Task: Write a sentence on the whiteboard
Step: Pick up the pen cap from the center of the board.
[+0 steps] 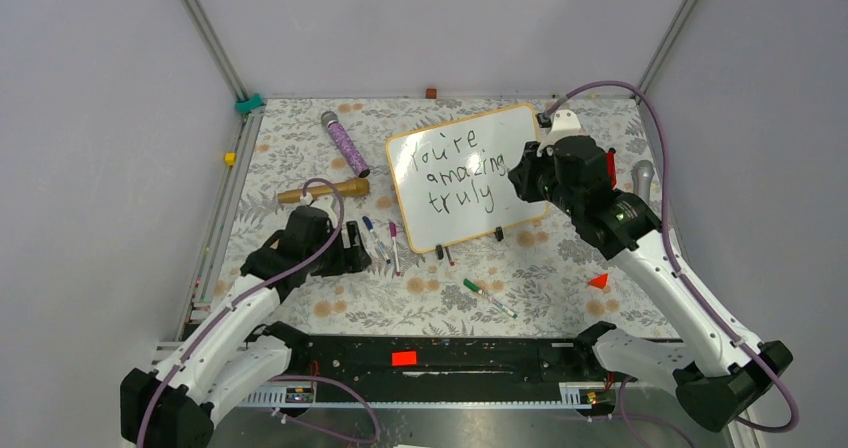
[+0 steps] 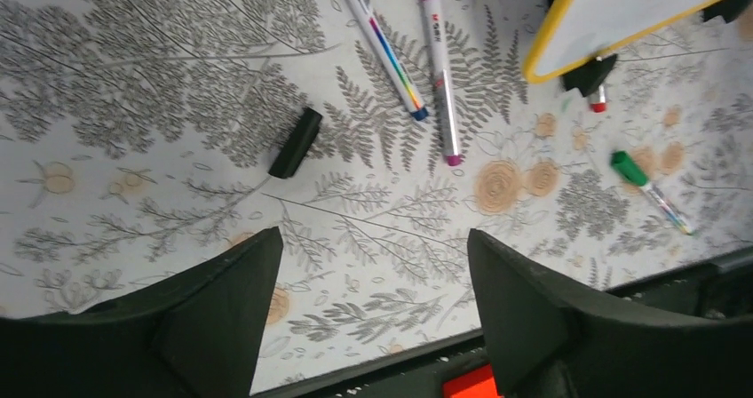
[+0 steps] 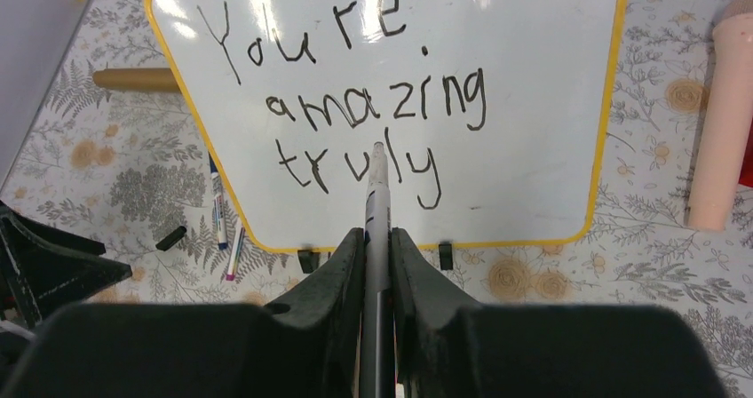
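Note:
The whiteboard (image 1: 520, 133) lies tilted at the back middle of the table, framed in orange-tan; it also fills the right wrist view (image 3: 533, 78). The sentence (image 1: 462, 168) reads "You're amazing truly" in three dark lines, also plain in the right wrist view (image 3: 373, 105). My right gripper (image 1: 528, 173) hovers over the board's right part and is shut on a grey marker (image 3: 377, 194) whose tip points at the "truly" line. My left gripper (image 1: 358, 248) is open and empty, low over the mat left of the board; its fingers (image 2: 222, 309) frame bare mat.
Loose markers (image 2: 439, 60) and a black cap (image 2: 296, 142) lie by the left gripper. A green-capped marker (image 1: 488, 297) lies in front. A purple microphone (image 1: 345, 143), a gold one (image 1: 322, 189) and a pink one (image 3: 724, 123) lie around the board. A red piece (image 1: 598, 281) lies at right.

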`<state>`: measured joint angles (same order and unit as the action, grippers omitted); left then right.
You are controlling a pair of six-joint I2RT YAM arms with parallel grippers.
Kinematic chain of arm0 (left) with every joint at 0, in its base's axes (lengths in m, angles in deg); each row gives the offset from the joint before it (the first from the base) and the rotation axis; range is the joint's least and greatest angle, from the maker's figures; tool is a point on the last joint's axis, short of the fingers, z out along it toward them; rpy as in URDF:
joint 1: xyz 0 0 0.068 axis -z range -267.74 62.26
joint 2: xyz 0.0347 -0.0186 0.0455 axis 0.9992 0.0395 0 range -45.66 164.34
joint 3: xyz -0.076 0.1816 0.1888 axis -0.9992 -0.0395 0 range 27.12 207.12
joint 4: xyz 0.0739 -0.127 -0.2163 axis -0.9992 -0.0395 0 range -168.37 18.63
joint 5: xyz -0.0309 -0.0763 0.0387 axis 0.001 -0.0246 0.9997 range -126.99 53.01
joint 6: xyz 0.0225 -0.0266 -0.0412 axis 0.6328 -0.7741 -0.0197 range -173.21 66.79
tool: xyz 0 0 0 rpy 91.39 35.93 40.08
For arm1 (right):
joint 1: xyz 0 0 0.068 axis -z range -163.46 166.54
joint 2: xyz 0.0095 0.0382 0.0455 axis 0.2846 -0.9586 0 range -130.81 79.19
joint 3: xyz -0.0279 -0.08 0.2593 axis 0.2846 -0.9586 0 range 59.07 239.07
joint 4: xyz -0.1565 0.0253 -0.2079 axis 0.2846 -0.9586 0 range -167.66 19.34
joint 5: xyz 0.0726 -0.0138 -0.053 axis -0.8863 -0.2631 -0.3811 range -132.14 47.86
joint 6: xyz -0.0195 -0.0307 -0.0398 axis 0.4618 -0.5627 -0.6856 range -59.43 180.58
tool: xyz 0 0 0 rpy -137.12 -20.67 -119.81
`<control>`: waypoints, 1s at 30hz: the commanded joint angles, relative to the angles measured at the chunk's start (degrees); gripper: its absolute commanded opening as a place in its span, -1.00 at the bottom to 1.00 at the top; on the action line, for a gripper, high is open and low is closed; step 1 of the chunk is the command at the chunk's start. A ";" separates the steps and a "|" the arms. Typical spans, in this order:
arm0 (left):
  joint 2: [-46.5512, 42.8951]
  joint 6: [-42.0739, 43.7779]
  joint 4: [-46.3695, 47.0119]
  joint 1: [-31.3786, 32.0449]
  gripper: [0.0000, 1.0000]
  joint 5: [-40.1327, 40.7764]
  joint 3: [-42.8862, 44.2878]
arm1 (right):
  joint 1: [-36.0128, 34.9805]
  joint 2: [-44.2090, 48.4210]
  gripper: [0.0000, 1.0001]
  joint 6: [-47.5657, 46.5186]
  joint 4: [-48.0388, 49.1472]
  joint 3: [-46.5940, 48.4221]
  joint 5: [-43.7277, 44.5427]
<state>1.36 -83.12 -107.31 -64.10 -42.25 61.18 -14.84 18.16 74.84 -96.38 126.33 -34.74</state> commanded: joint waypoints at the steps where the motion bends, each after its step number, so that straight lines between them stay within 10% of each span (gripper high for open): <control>1: 2.04 3.35 3.85 0.13 0.48 6.11 4.03 | 0.35 1.68 -1.00 0.46 -4.60 1.69 -1.17; 30: 27.64 3.37 9.51 -0.17 0.10 4.94 4.51 | 0.36 9.15 -1.00 3.34 -8.72 2.74 -5.28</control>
<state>26.80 -78.99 -101.48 -64.12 -39.19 64.22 -14.82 26.75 77.20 -106.39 126.42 -38.54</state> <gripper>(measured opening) 0.555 0.200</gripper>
